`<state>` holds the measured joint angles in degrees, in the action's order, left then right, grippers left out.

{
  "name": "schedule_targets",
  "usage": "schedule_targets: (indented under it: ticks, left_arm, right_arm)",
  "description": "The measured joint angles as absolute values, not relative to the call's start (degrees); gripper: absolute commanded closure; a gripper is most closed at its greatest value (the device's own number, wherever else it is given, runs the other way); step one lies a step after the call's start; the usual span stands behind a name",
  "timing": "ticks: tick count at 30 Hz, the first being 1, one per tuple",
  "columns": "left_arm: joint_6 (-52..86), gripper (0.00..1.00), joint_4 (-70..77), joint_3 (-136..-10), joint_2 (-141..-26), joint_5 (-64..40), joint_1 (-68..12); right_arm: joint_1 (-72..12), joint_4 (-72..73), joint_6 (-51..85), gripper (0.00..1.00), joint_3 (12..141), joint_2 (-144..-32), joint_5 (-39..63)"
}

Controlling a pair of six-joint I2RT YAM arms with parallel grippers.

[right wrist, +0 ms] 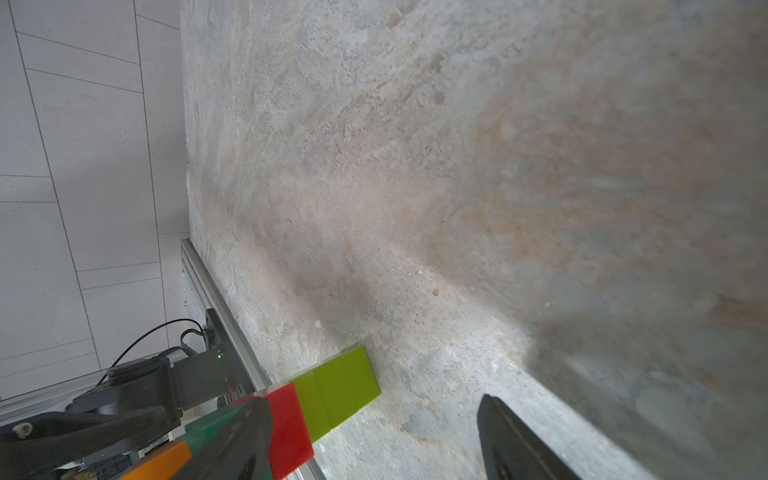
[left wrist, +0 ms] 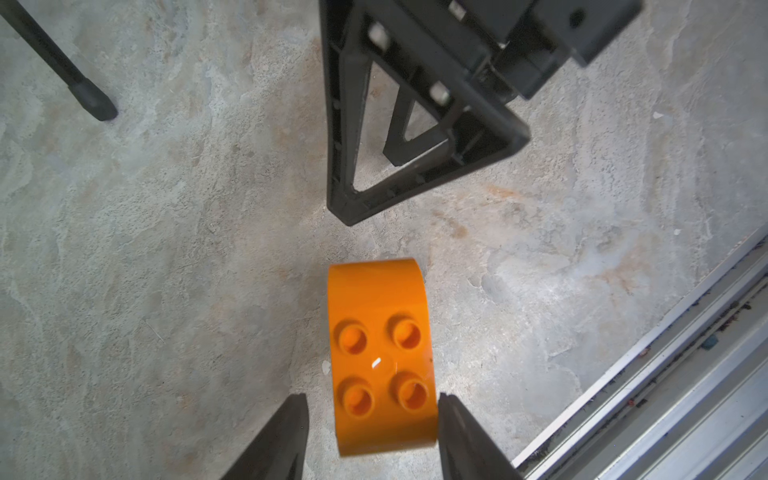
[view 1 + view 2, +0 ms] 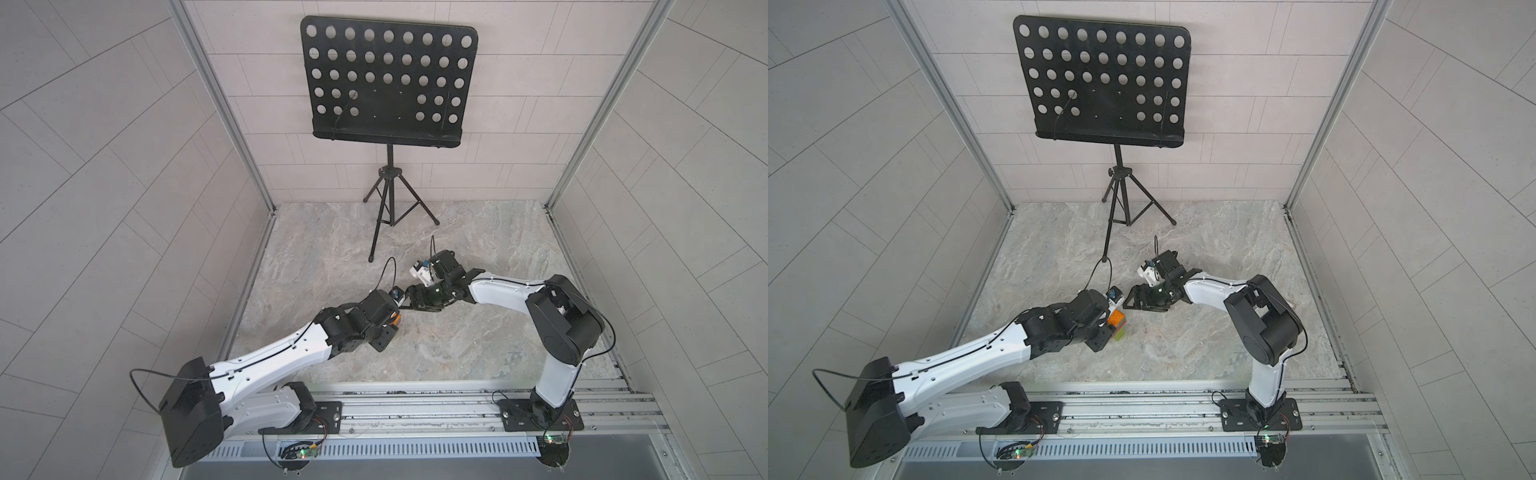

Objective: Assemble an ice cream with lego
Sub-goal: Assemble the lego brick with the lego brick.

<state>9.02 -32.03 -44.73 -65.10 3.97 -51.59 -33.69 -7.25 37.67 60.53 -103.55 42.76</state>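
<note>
You get no legible text here: no label, brand, number or sign readable in any view.

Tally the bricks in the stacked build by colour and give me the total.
Lime-green bricks: 3
Red brick: 1
Dark green brick: 1
Orange rounded cap: 1
Total: 6
</note>
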Motion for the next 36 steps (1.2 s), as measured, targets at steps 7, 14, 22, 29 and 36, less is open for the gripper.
schedule_targets:
  ticks: [7, 14, 22, 29, 36]
  left_arm:
    - [9.1, 0.41, -32.3, -45.1, -64.9, 3.9, -51.2]
    - [9.1, 0.44, -33.1, -48.4, -67.8, 3.4, -51.1]
    - [9.2, 0.54, -33.3, -49.1, -70.1, 2.5, -51.1]
    - [9.4, 0.72, -33.2, -49.2, -70.1, 2.4, -51.1]
    - [9.4, 0.82, -33.2, -49.2, -70.1, 2.7, -51.1]
  right_arm:
    - [-33.2, -7.9, 37.6, 0.17, 60.5, -103.5, 40.8]
    - [-32.6, -8.2, 37.7, 0.17, 60.5, -103.5, 39.9]
    - [-32.5, -8.4, 37.6, 0.18, 60.5, -103.5, 39.7]
    - [-32.5, -8.4, 37.6, 0.18, 60.5, -103.5, 39.7]
    - [-32.4, -8.9, 37.6, 0.19, 60.5, -103.5, 39.7]
